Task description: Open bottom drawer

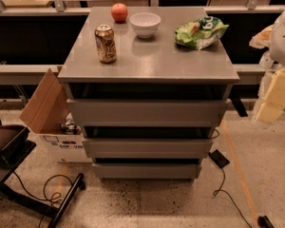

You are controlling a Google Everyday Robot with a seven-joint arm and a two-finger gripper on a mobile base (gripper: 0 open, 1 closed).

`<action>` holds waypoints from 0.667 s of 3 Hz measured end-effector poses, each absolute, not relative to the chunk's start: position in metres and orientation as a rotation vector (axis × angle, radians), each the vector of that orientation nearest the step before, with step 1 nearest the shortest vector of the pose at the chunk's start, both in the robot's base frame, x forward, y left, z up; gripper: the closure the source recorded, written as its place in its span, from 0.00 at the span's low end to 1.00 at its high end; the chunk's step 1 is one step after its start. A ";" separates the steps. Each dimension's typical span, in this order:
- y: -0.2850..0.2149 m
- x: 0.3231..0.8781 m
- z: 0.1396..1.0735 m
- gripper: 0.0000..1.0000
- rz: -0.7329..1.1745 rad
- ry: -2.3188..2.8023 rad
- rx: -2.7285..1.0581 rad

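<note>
**A:** Where did we log the pincer (274,99)?

**B:** At the right edge of the view: a pale cream shape beside the grey cabinet (152,63), apart from it, about level with the top drawer (147,112). Released or clenched, we could not tell.

**A:** And the bottom drawer (146,171)?

**B:** Down and leftward from the pincer, well apart from it. It was the lowest of three grey fronts, tucked under the middle drawer (147,147) and just above the speckled floor (156,205). It looked shut.

**A:** The cabinet top?

**B:** Up and left of the pincer we noted a green bag (200,32) nearest it, then a white bowl (145,23), then a red apple (119,12). A gold can (105,43) stood upright, farthest off.

**A:** The floor?

**B:** We saw a black cable (223,184) and a small black block (219,158) lower than the pincer, to its left. An open cardboard box (46,103) sat on the cabinet's far side from the pincer
</note>
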State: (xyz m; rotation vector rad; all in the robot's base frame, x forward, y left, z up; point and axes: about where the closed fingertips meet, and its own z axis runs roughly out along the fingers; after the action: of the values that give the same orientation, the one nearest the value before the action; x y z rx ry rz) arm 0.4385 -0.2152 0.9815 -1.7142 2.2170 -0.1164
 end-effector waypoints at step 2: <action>-0.214 0.448 0.955 0.00 -0.108 2.225 -1.707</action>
State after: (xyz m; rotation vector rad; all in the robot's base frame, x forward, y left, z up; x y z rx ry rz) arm 0.4481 -0.2140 0.9552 -1.7068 2.2247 -0.1083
